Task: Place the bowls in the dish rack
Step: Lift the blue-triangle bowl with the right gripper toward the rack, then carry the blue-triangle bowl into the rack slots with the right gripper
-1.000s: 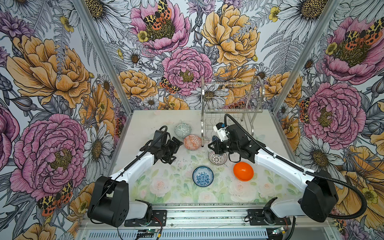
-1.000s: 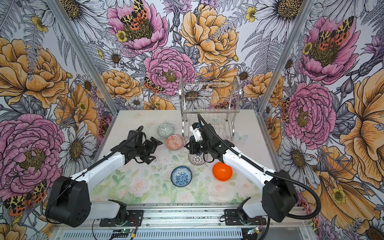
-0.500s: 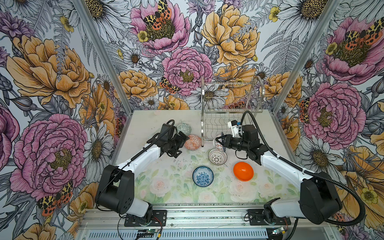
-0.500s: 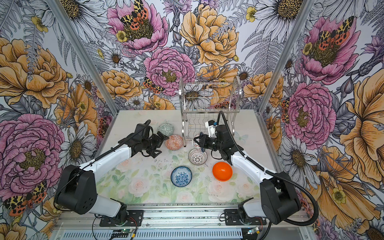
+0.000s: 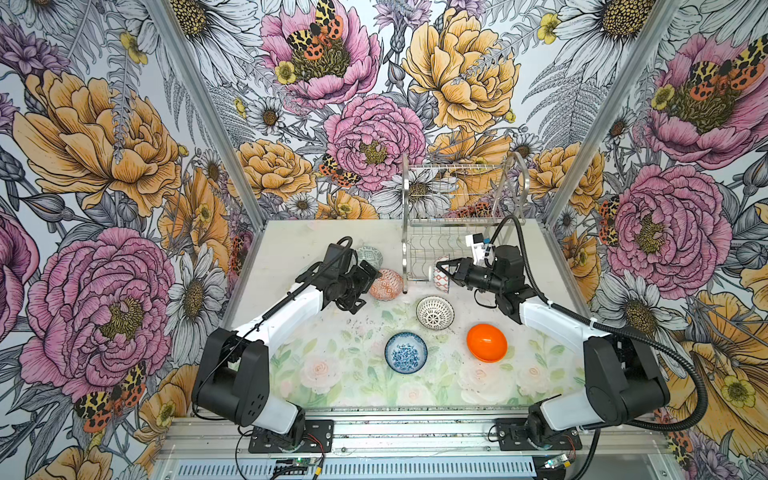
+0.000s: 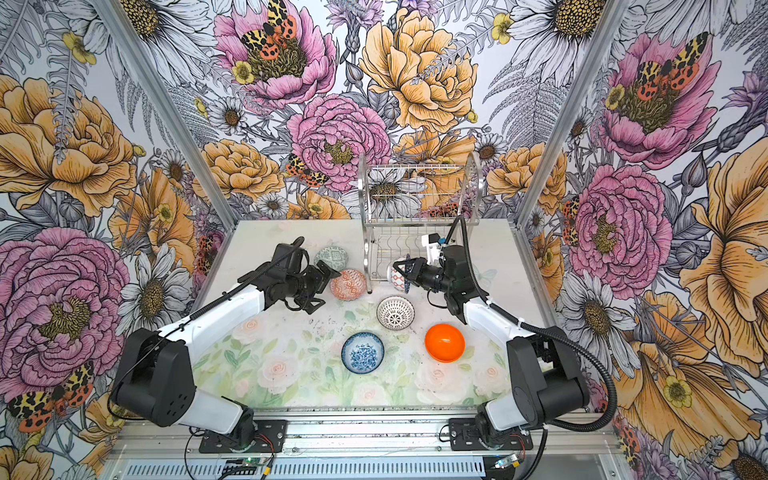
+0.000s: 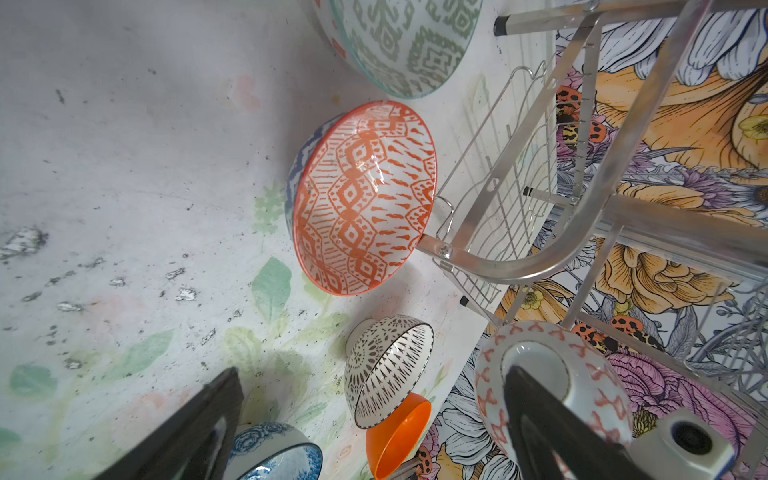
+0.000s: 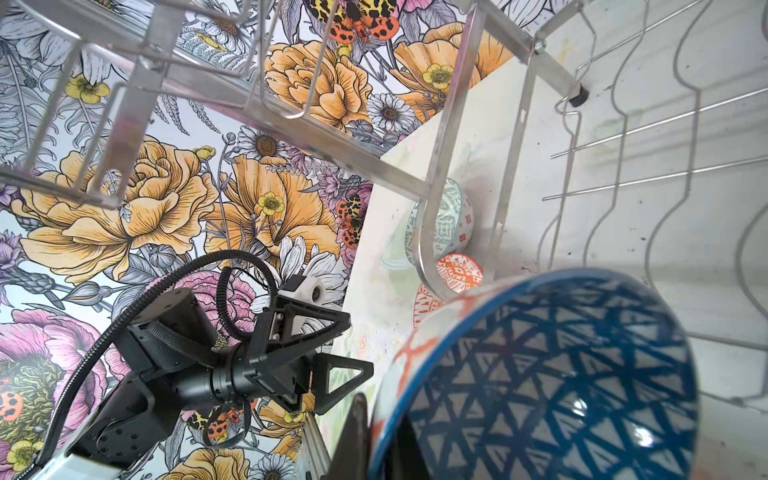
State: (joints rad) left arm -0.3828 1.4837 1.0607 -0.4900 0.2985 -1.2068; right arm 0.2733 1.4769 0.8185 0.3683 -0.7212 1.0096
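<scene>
Right wrist, blue bowl (image 8: 540, 374) clamped by right end effector (image 8: 376, 444)

Two-tier steel rack (image 5: 457, 195) upright at 1 o'clock. Blue-lined bowl (image 5: 441, 277) tipped on its side at lower tier's front edge. Upright on table: grey-green (image 5: 369, 256) at 11, orange-white (image 5: 386, 284) just beside it, lattice (image 5: 435, 312) mid-table, blue (image 5: 406, 352) at 6, plain orange (image 5: 486, 343) at 4.
</scene>
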